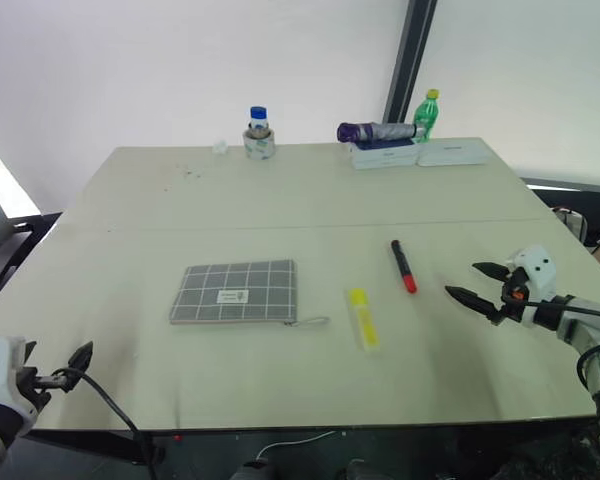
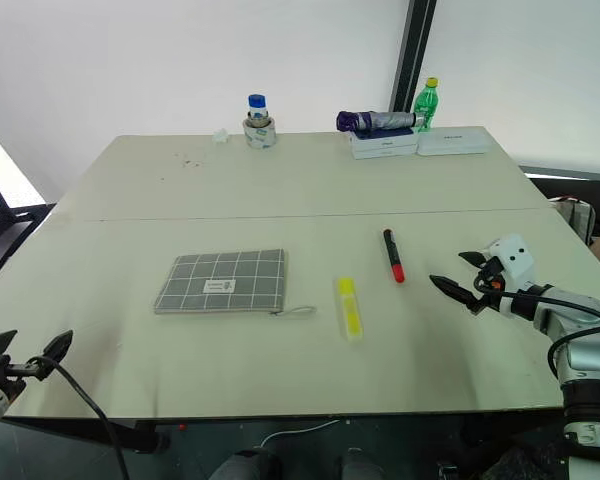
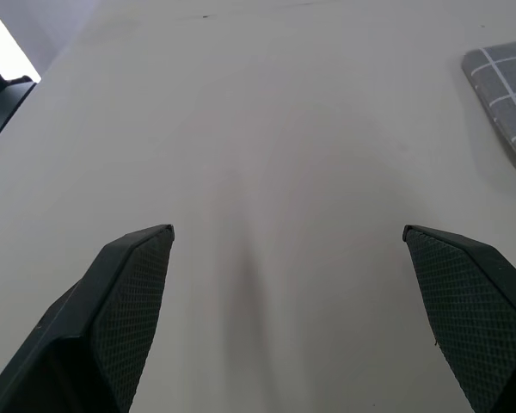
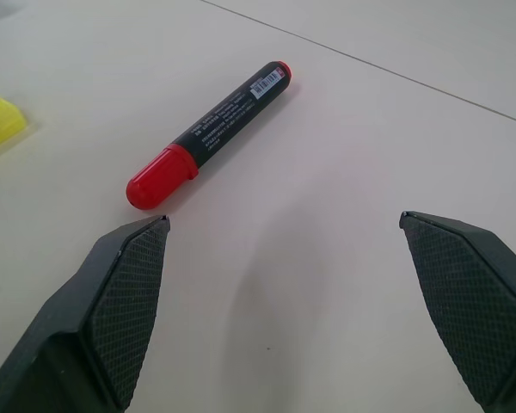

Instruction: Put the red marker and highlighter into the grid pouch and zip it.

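The red marker (image 1: 402, 265), black-barrelled with a red cap, lies on the table right of centre; it also lies just ahead of my right fingers in the wrist view (image 4: 213, 131). Left of it rests the yellow highlighter (image 1: 362, 318). The grid pouch (image 1: 236, 292) lies flat near the middle-left, its pull cord trailing toward the highlighter, and its corner (image 3: 507, 95) shows in the left wrist view. My right gripper (image 1: 476, 281) hovers open a short way right of the marker, empty. At the table's front left corner my left gripper (image 1: 75, 360) is open and empty, well left of the pouch.
Along the far edge of the table (image 1: 280, 200) stand a roll of tape with a blue-capped bottle (image 1: 259, 136), a folded purple umbrella (image 1: 375, 131) on white boxes (image 1: 420, 153), and a green bottle (image 1: 427, 112).
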